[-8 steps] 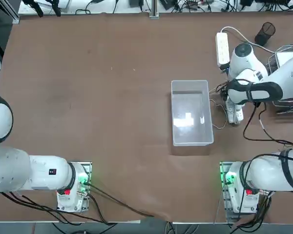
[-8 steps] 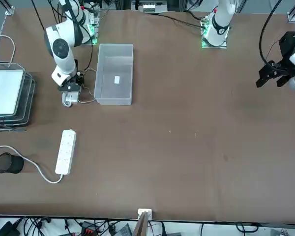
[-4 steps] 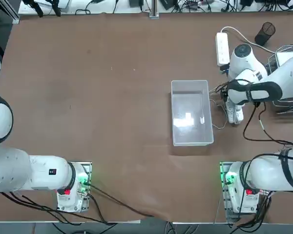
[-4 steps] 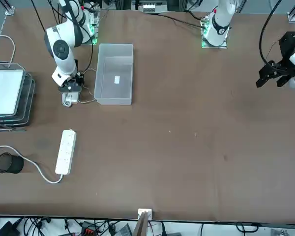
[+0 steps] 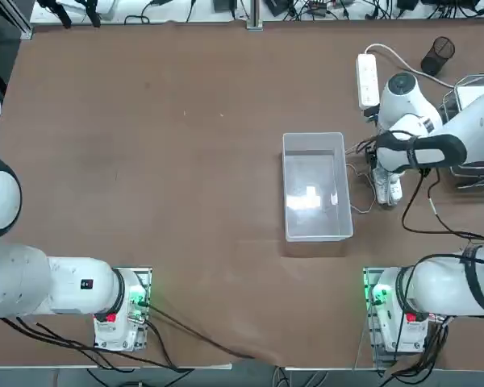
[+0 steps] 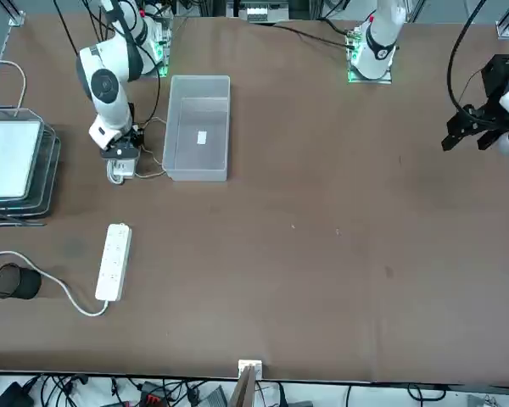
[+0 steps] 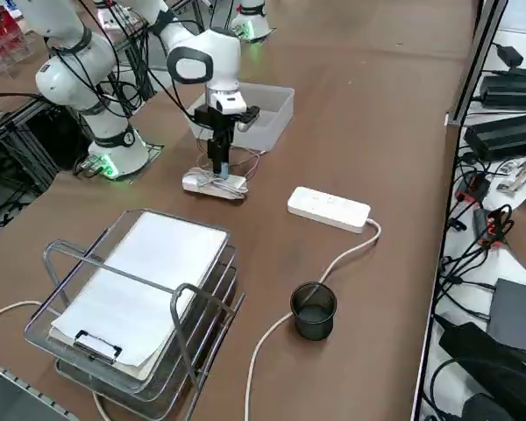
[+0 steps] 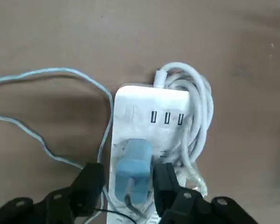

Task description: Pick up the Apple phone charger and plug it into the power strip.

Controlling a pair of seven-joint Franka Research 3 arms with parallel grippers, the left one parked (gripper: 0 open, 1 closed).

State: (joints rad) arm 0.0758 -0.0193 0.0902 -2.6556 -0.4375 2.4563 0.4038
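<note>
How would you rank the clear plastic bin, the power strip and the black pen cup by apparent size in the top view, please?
1. The clear plastic bin, clearly the largest.
2. The power strip, long and narrow.
3. The black pen cup, smallest, near the far edge.

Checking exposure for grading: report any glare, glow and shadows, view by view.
Top view: glare patches on the clear bin's floor; green glow at the right arm's base. Right wrist view: right pincer open astride the charger; the thin cable casts a soft shadow.

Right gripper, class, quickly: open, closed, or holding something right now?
Right gripper: open, low over the cord-wrapped strip, fingers either side of the Apple phone charger, not clamping it.
</note>
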